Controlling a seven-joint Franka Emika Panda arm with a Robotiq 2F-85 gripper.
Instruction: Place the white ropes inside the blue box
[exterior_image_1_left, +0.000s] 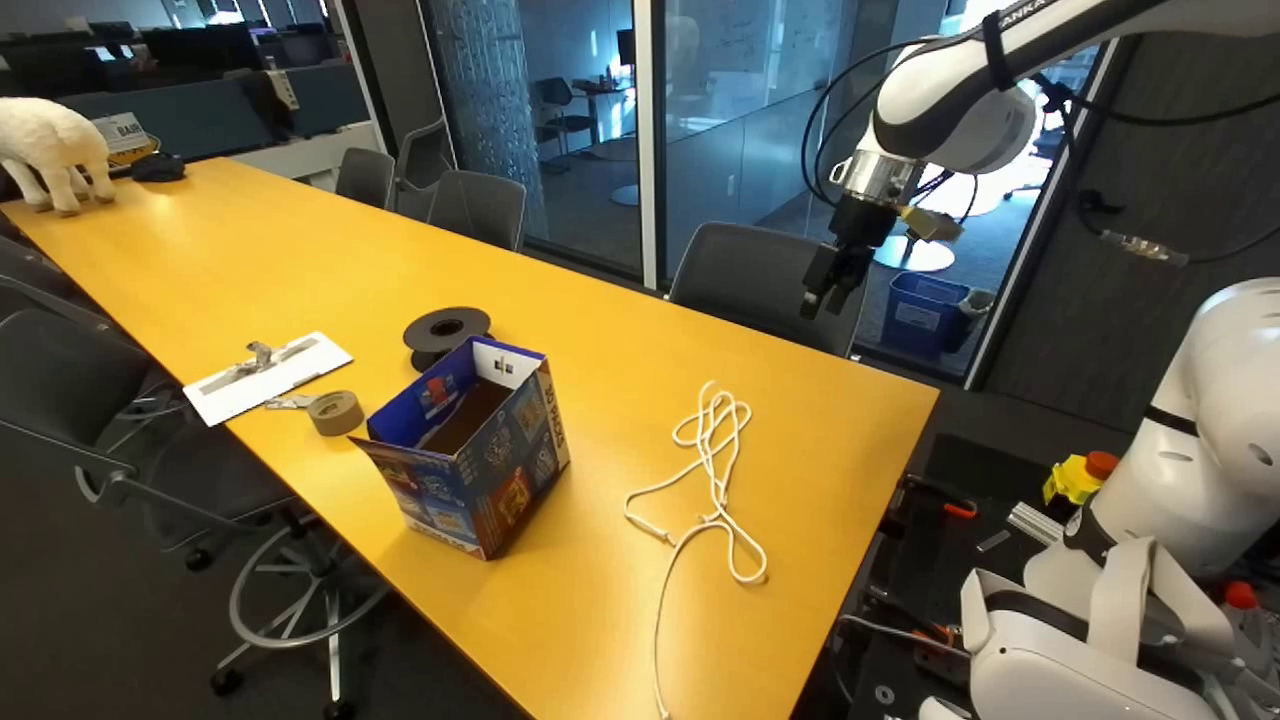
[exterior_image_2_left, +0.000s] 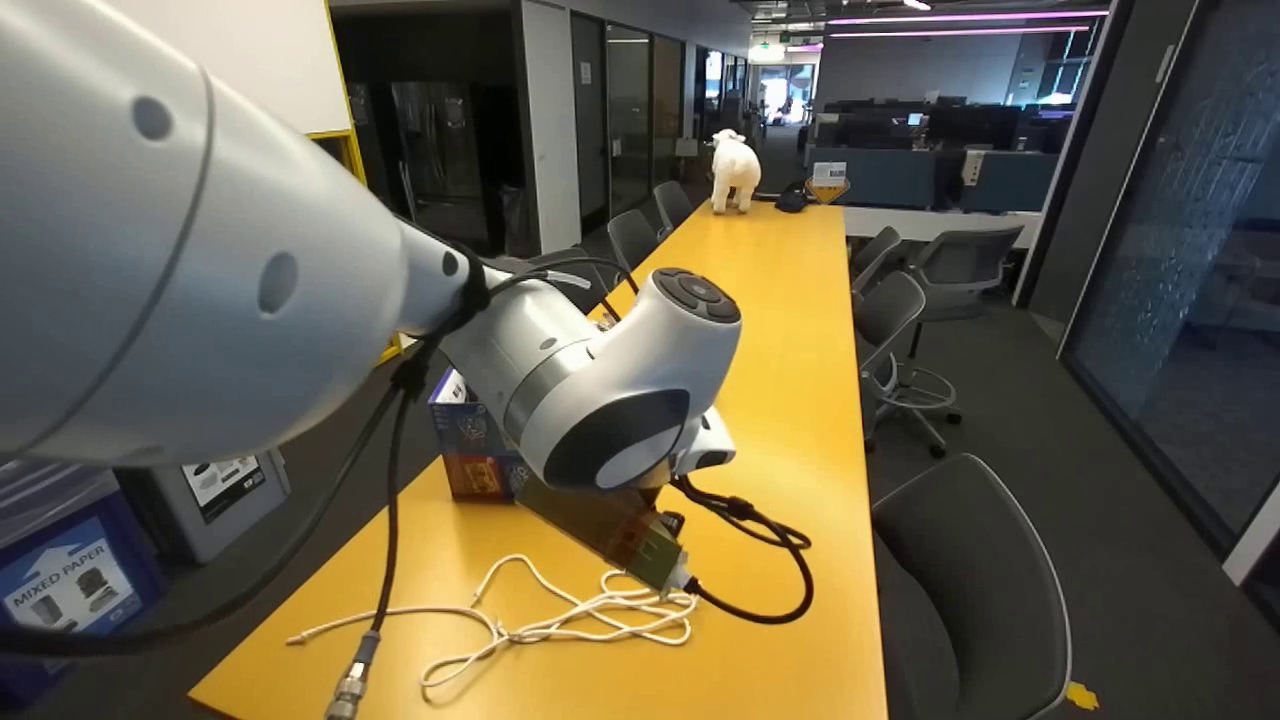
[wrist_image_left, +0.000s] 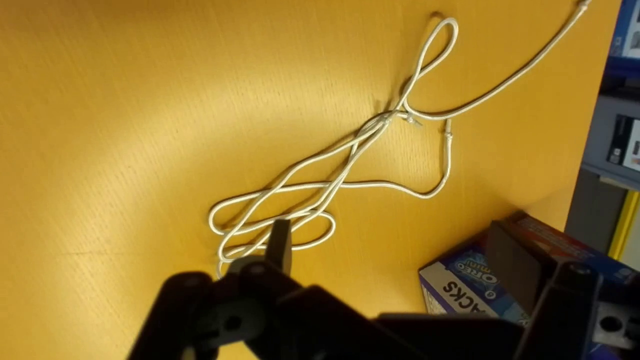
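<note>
Wrist view: my pincer is spread, fingers well apart. White ropes are on the table in a loose tangle, loops crossing, one long tail stretching away toward a table edge. Several knotted ends show; can't tell how many lengths. One of my fingers covers a bit of the loops in that view, but in an exterior view my fingertips hang in the air, well apart from them.

Blue box stands upright on the table, near the ropes, top uncovered, brown inside showing. Ropes are outside it. Snack print on its walls, "OREO mini" readable in the wrist view. In an exterior view my arm hides much of the box.

Also on the table: tape roll just beside the box, dark spool near it, touching or not I can't tell. White toy sheep stands at the far end in both exterior views.
</note>
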